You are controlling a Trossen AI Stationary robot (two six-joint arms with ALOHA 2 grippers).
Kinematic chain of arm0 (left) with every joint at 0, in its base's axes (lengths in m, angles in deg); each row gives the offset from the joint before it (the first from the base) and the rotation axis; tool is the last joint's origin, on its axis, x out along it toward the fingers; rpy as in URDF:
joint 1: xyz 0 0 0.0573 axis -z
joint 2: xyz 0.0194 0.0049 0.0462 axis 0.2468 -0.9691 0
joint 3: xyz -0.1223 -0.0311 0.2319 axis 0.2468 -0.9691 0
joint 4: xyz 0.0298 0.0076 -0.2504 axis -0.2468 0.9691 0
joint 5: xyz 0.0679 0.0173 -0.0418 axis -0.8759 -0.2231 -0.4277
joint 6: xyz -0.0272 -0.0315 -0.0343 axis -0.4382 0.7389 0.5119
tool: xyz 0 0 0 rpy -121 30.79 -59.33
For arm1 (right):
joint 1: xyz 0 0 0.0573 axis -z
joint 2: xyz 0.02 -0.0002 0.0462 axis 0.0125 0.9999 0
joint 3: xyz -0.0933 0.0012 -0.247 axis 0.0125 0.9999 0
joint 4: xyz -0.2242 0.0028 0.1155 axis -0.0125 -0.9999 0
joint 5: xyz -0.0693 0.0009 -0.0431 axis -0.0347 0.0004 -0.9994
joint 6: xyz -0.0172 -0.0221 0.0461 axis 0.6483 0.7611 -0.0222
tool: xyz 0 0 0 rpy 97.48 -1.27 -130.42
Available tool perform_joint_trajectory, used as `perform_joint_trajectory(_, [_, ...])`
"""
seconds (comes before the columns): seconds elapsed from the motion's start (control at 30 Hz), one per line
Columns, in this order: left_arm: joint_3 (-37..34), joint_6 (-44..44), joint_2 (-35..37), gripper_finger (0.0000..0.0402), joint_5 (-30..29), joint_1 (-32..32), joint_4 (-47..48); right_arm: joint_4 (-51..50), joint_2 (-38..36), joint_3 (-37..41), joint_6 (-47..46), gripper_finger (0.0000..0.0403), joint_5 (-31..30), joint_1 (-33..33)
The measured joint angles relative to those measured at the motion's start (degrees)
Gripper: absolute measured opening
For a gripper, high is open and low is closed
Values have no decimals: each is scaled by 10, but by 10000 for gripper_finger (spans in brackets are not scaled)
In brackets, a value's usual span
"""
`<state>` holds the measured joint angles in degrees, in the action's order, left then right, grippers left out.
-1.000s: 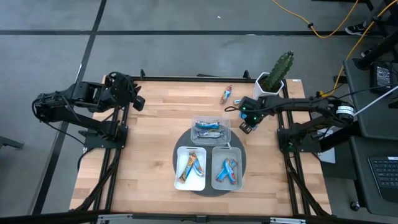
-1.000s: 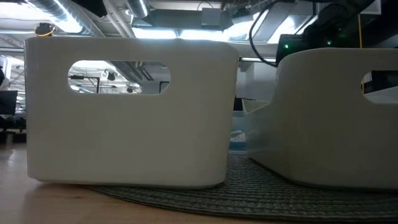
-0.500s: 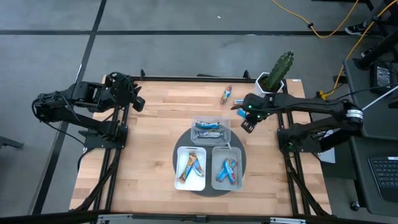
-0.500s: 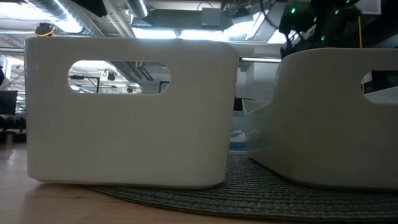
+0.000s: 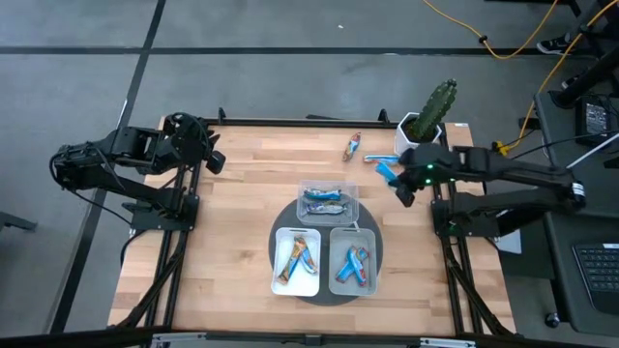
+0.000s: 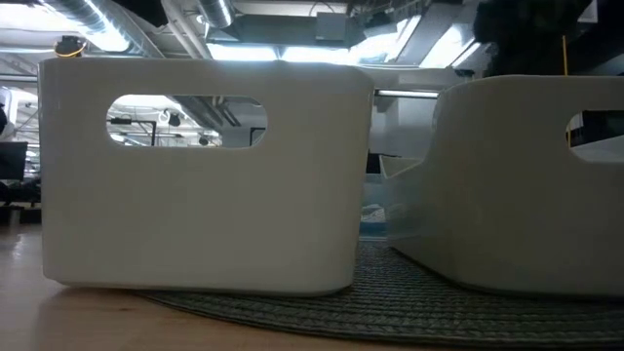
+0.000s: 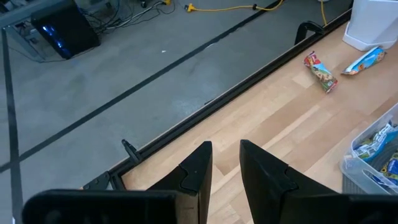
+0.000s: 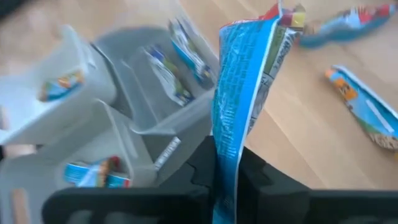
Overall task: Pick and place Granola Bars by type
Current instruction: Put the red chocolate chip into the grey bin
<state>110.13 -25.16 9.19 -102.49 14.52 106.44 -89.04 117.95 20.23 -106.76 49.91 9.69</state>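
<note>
Blue granola bar (image 8: pixel 239 99) in right tool (image 8: pixel 227 180)

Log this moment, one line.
right gripper: shut on blue bar, above table near plant | left gripper: open, idle | loose bars: two

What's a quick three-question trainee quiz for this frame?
1. True or false: the right gripper is shut on a blue granola bar.
2. How many trays sit on the round mat?
3. Where is the left gripper? A) over the trays B) at the left edge of the table, holding nothing C) gripping the plant

Key: 1 true; 2 three; 3 B
</note>
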Motion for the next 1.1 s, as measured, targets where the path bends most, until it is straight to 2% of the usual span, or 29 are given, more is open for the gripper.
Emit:
perform_joint_trajectory(0.33, [0, 0, 0, 74, 0, 0, 0, 100, -89, 0, 53, 16, 5, -36])
perform_joint_trajectory(0.47, [0, 0, 0, 74, 1, 0, 0, 133, -99, 0, 63, 36, 6, -51])
perform_joint_trajectory(0.57, [0, 0, 0, 74, 1, 0, 0, 160, -98, 0, 71, 40, 32, -66])
perform_joint_trajectory(0.7, [0, 0, 0, 74, 2, 0, 0, 216, -82, 0, 82, 22, 77, -92])
perform_joint_trajectory(0.87, [0, 0, 0, 74, 4, 0, 0, 281, -44, -2, 82, 18, 92, -132])
perform_joint_trajectory(1.0, [0, 0, 0, 74, 7, 0, 0, 279, 11, -41, 91, 36, 91, -164])
perform_joint_trajectory(1.1, [0, -3, 0, 74, 8, 0, 0, 266, 62, -86, 111, 35, 90, -188])
